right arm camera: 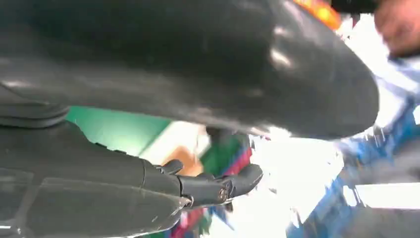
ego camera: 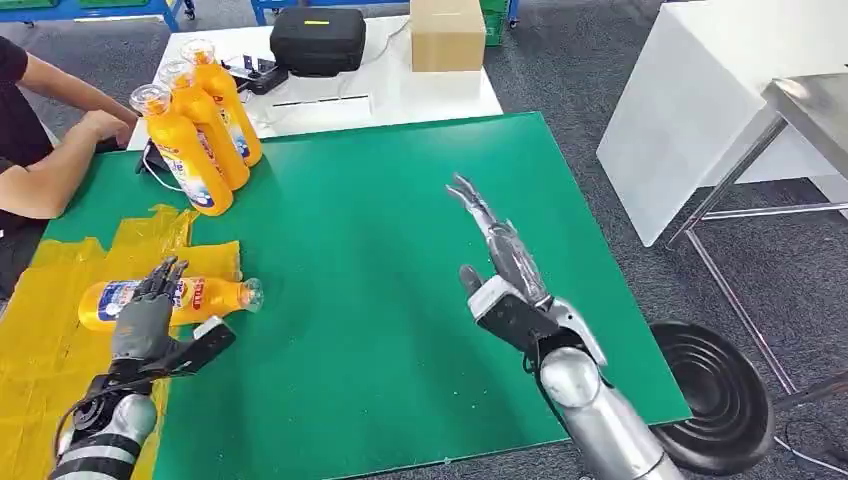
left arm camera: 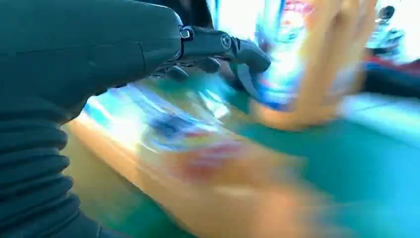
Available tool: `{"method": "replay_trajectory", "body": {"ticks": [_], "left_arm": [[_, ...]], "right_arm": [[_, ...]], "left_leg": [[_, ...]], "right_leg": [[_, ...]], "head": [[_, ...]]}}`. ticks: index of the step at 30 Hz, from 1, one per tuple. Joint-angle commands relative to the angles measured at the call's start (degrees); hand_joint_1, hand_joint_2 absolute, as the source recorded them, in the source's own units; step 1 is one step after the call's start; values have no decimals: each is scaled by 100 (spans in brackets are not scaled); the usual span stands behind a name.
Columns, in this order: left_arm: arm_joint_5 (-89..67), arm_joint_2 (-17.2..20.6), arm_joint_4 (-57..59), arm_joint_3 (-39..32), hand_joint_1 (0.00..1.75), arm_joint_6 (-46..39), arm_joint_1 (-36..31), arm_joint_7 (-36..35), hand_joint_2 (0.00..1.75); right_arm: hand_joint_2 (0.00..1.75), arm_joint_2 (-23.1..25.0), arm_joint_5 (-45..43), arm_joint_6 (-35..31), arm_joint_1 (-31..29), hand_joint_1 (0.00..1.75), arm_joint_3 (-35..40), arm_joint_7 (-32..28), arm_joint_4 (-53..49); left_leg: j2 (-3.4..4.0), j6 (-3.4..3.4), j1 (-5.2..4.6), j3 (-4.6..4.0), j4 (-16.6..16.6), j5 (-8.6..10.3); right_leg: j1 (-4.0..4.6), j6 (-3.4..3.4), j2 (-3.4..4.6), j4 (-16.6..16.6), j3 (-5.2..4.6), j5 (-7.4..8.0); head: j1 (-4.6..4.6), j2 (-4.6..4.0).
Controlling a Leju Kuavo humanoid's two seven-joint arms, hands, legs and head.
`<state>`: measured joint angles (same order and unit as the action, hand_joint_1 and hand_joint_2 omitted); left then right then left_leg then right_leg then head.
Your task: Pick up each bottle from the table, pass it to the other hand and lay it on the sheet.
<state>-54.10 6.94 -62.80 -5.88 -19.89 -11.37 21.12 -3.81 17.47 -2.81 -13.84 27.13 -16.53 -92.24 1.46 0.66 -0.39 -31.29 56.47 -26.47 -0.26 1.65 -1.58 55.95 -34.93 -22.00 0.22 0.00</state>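
Note:
An orange bottle point(ego camera: 205, 297) with a clear cap lies on its side on the yellow sheet point(ego camera: 50, 350), cap toward the green mat point(ego camera: 400, 250). My left hand point(ego camera: 148, 318) hovers over its middle with fingers spread and thumb out, gripping nothing. The left wrist view is blurred: the lying bottle point(left arm camera: 198, 163) stretches below my left hand point(left arm camera: 148, 44). Three more orange bottles point(ego camera: 195, 135) stand upright together at the mat's far left. My right hand point(ego camera: 500, 265) is raised over the mat's right half, fingers straight, empty; the right wrist view has it point(right arm camera: 198, 89) close up.
A person's arms point(ego camera: 60, 150) rest at the table's left edge beside the standing bottles. Behind the mat, a white table carries a black case point(ego camera: 318, 40) and a cardboard box point(ego camera: 447, 33). A metal table point(ego camera: 810, 110) and a round black base point(ego camera: 715, 395) stand on the right.

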Motion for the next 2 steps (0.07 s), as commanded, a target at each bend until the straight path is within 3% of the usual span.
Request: {"method": "replay_trajectory", "body": {"ticks": [1,2], "left_arm": [[1285,-1018,-1876,-307,0,1010,476,171,0],[1299,-1000,-1801,-319,0,1012,446,169,0]], "right_arm": [[0,331,316,-250,728,0,-225,-142,-485],[0,342,312,-251,692,0,-247,-139,-445]], "left_leg": [[-9,0,7,3,4,-17],[-5,-2,11,15,6,-29]], "right_leg": [[4,3,8,-3,10,-11],[7,3,21,-4,21,-16]], "head": [[-2,0],[2,0]]}}
